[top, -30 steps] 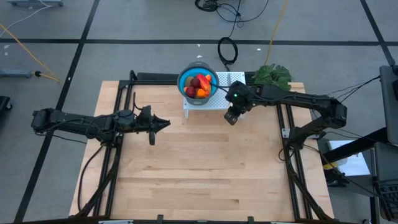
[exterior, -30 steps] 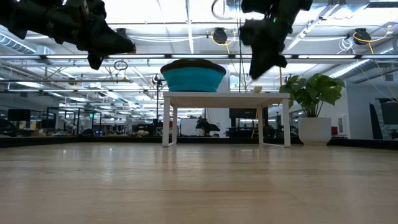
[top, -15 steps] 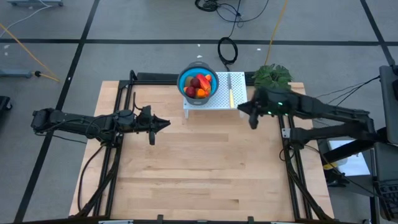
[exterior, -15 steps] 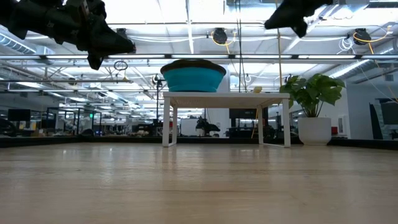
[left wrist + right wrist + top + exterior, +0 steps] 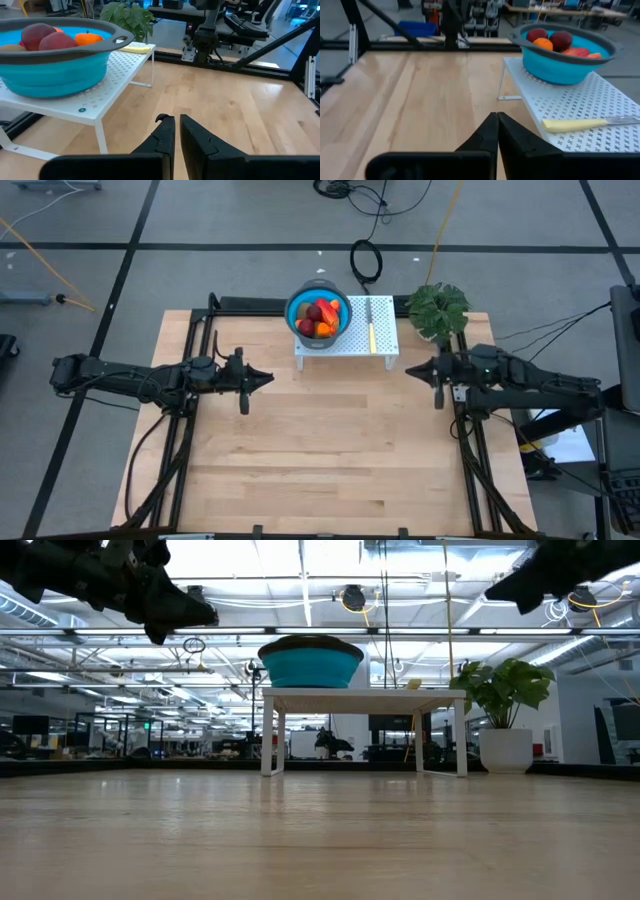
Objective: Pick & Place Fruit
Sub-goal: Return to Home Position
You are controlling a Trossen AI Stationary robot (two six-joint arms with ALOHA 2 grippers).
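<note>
The fruit (image 5: 319, 317) lies piled in a blue bowl (image 5: 296, 313) with a grey rim, standing on a small white perforated stand (image 5: 375, 345) at the table's far middle. In the wrist views red and orange pieces (image 5: 50, 37) (image 5: 551, 40) show above the rim. My left gripper (image 5: 266, 377) hovers shut over the table's left side, pointing right. My right gripper (image 5: 412, 368) hovers shut at the table's right side, just right of the stand, pointing left. Neither holds anything.
A yellow-handled knife (image 5: 371, 332) lies on the stand beside the bowl. A leafy green plant (image 5: 438, 307) stands at the far right corner. Black rails (image 5: 470, 450) run along the table's left and right sides. Bare wood (image 5: 320, 450) fills the near half.
My right gripper has drawn back from beside the bowl toward the table's right edge, rolled and tipped up toward level, and shut its fingers. The fruit, bowl and knife stay where they were. My left gripper has kept its place.
</note>
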